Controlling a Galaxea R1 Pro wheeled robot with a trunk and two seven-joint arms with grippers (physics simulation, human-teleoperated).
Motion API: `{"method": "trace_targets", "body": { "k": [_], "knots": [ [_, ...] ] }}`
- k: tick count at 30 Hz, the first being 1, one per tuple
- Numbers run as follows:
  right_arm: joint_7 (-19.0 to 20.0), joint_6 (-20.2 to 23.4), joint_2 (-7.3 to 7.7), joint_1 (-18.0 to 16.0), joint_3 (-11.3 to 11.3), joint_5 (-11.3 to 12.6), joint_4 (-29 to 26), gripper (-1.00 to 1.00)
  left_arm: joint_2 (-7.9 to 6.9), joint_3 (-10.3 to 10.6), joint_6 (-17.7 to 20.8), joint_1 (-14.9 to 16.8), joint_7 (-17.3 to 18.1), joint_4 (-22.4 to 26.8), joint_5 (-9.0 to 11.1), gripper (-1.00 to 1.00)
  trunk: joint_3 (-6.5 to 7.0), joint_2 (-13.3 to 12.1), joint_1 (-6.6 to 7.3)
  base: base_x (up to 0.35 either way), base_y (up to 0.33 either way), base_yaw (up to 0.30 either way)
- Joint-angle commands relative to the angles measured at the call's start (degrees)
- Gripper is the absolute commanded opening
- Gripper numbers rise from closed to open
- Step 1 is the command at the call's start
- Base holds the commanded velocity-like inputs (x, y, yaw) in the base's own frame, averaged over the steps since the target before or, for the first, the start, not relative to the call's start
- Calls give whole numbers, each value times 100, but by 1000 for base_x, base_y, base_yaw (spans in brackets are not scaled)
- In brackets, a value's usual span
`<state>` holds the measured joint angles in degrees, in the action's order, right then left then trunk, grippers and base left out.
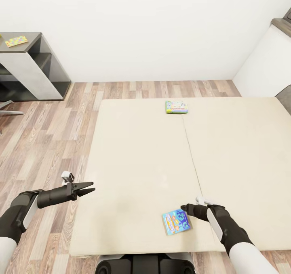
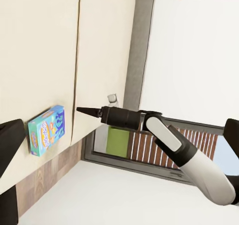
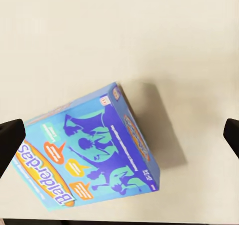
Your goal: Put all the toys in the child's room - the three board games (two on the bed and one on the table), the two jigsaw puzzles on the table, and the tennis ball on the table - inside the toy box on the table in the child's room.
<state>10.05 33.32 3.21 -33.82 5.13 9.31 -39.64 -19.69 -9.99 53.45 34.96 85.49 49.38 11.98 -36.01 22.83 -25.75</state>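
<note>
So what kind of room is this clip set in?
Most likely a bedroom, probably a child's: a large cream-covered bed on wood-plank floor, two bright board games lying on it, and a desk by the white wall.

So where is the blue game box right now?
In the head view the blue board game lies flat on the bed, near its front edge, just left of the right gripper, far from the pale green game.

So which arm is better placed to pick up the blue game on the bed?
The right. Its gripper is open just beside the blue game, which sits between its fingers in the right wrist view. The left gripper hovers farther off, at the bed's other edge.
</note>
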Motion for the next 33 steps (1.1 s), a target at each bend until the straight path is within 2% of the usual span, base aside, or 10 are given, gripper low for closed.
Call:
{"method": "trace_targets", "body": {
  "k": [1, 14, 26, 33],
  "knots": [
    [16, 34, 0, -2, 17, 18, -7, 100, -1, 0, 60, 2, 9, 1, 4, 100, -7, 9, -3, 0, 0, 0],
    [16, 34, -6, -2, 23, 18, -13, 100, 0, -1, 60, 4, -23, 1, -1, 100, -27, 9, -3, 0, 0, 0],
    [15, 48, -4, -2, 23, 22, -5, 100, 0, 5, 60, 3, -24, 1, 0, 100, -130, 9, -3, 0, 0, 0],
    [14, 242, 1, -2, 21, 19, 0, 100, 0, -2, 60, 2, -24, 1, -2, 100, -195, 9, -3, 0, 0, 0]
  ]
}}
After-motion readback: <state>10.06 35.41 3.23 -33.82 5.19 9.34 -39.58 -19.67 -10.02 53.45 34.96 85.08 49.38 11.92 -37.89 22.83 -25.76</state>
